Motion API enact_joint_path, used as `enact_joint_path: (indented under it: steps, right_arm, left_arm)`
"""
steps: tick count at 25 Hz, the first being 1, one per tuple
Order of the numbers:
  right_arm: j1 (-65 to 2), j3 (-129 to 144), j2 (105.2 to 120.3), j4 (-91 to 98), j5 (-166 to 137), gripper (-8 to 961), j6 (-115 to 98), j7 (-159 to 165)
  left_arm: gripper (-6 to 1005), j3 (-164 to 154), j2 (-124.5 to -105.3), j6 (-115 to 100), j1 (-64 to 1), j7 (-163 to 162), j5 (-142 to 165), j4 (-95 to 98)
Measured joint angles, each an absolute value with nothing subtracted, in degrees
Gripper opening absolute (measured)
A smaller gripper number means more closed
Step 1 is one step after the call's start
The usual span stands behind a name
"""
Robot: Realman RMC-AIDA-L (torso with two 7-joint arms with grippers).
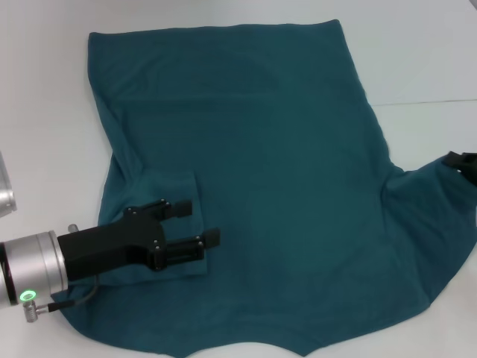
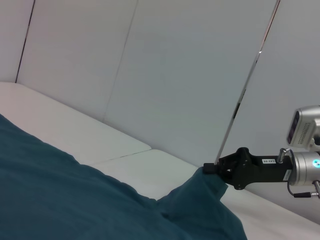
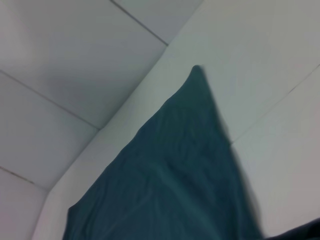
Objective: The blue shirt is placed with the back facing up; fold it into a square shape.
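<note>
The blue shirt [image 1: 283,186] lies spread on the white table, plain side up. Its left sleeve is folded inward onto the body. My left gripper [image 1: 195,224] hovers over that folded sleeve, open, with nothing between its fingers. At the right edge of the head view my right gripper [image 1: 456,159] is shut on the tip of the right sleeve, which is pulled out and raised off the table. The left wrist view shows that gripper [image 2: 209,170] pinching the sleeve tip above the shirt [image 2: 60,195]. The right wrist view shows the shirt [image 3: 170,175] stretching away to a far corner.
The white table [image 1: 417,52] has a seam line running across at the right. Pale wall panels [image 2: 175,75] stand behind the table. The shirt's near edge reaches the bottom of the head view.
</note>
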State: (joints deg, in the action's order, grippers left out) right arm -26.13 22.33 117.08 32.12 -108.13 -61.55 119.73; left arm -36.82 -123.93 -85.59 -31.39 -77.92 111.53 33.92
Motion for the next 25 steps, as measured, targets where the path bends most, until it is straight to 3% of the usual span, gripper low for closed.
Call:
enact_joint_path:
  steps: [7, 16, 25]
  right_arm:
    - [-28.3, 22.6, 117.51, 31.9, -108.1, 10, -63.4, 119.6]
    - [-31.6, 26.0, 119.2, 31.4, -108.4, 12, -61.7, 119.6]
    - [-35.0, 28.6, 119.44, 24.7, -108.1, 19, -58.8, 116.1]
  left_arm:
    - [860, -36.8, -123.93, -85.2, -31.4, -77.9, 111.5, 33.9]
    - [860, -36.8, -123.93, -84.4, -31.5, -77.9, 111.5, 33.8]
    - [861, -36.8, -123.93, -83.8, -31.7, -78.0, 111.5, 33.1]
